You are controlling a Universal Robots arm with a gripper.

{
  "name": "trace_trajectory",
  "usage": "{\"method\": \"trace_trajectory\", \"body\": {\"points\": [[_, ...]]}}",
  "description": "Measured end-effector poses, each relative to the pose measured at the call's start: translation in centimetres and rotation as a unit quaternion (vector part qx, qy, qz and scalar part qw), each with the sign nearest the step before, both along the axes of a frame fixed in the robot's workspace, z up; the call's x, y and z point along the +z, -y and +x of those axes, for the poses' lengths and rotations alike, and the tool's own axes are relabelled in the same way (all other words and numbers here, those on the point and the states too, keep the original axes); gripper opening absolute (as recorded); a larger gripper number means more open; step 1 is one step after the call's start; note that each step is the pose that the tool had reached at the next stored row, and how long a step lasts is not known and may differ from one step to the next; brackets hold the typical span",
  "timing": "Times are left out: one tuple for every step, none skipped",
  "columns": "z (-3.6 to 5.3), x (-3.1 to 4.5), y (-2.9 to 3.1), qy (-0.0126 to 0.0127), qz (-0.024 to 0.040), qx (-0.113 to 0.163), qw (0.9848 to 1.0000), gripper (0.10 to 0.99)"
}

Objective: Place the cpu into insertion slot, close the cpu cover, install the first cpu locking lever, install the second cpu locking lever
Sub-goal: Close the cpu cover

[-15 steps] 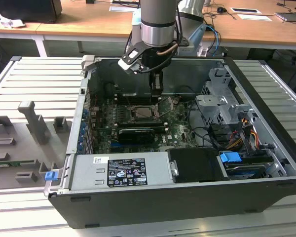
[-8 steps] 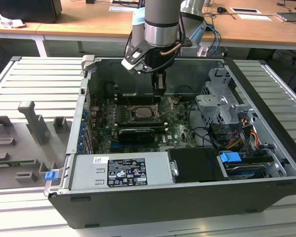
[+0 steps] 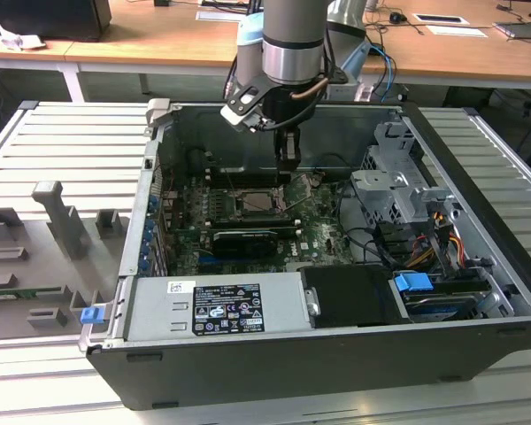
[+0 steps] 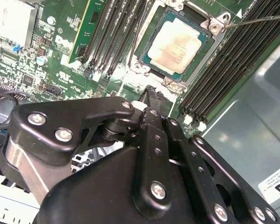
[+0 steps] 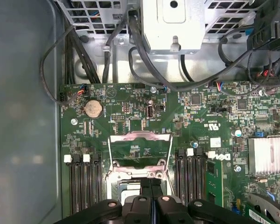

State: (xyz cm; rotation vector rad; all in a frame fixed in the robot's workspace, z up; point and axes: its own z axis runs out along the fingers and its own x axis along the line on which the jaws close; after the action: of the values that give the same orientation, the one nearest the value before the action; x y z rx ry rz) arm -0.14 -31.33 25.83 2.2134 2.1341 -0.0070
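The cpu (image 4: 177, 46), a silvery-beige square with its green border showing, lies in the insertion slot (image 4: 213, 24) on the motherboard. In the exterior view the cpu (image 3: 264, 200) is small, inside the open computer case. The cpu cover (image 5: 140, 136), a silver frame with a cut-out centre, is swung open beside the slot. A thin wire locking lever (image 4: 259, 18) sticks out past a slot corner. My gripper (image 4: 151, 95) hovers just above the slot's edge, its black fingers pressed together with nothing between them. The gripper (image 5: 150, 186) also sits low in the first wrist view, and the gripper (image 3: 288, 158) hangs over the board in the exterior view.
Long black memory slots (image 4: 116, 32) flank the socket on both sides. A drive cage (image 3: 398, 177) with cables fills the exterior view's right, and a power supply (image 3: 217, 305) lies at the case front. A finned heatsink (image 5: 268, 156) and black cables (image 5: 144, 60) are nearby.
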Motion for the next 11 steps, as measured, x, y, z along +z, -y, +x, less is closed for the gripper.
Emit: {"method": "trace_trajectory", "body": {"points": [[0.06, 0.0, 0.0, -0.0002, 0.0, 0.0, 1.0, 0.106], [0.09, 0.0, 0.0, -0.0003, 0.0, 0.0, 1.0, 0.106], [0.13, 0.0, 0.0, -0.0004, 0.0, 0.0, 1.0, 0.106], [0.19, 0.0, 0.0, -0.0005, 0.0, 0.0, 1.0, 0.106], [0.22, 0.0, 0.0, -0.0006, 0.0, 0.0, 1.0, 0.106], [0.26, 0.0, 0.0, -0.0007, 0.0, 0.0, 1.0, 0.106], [0.34, 0.0, 0.0, -0.0009, 0.0, 0.0, 1.0, 0.106], [0.4, 0.0, 0.0, -0.0012, 0.0, 0.0, 1.0, 0.106], [0.46, 0.0, 0.0, -0.0013, 0.0, 0.0, 1.0, 0.106], [0.51, 0.0, 0.0, -0.0015, 0.0, 0.0, 1.0, 0.106], [0.6, 0.0, 0.0, -0.0017, 0.0, 0.0, 1.0, 0.106]]}}
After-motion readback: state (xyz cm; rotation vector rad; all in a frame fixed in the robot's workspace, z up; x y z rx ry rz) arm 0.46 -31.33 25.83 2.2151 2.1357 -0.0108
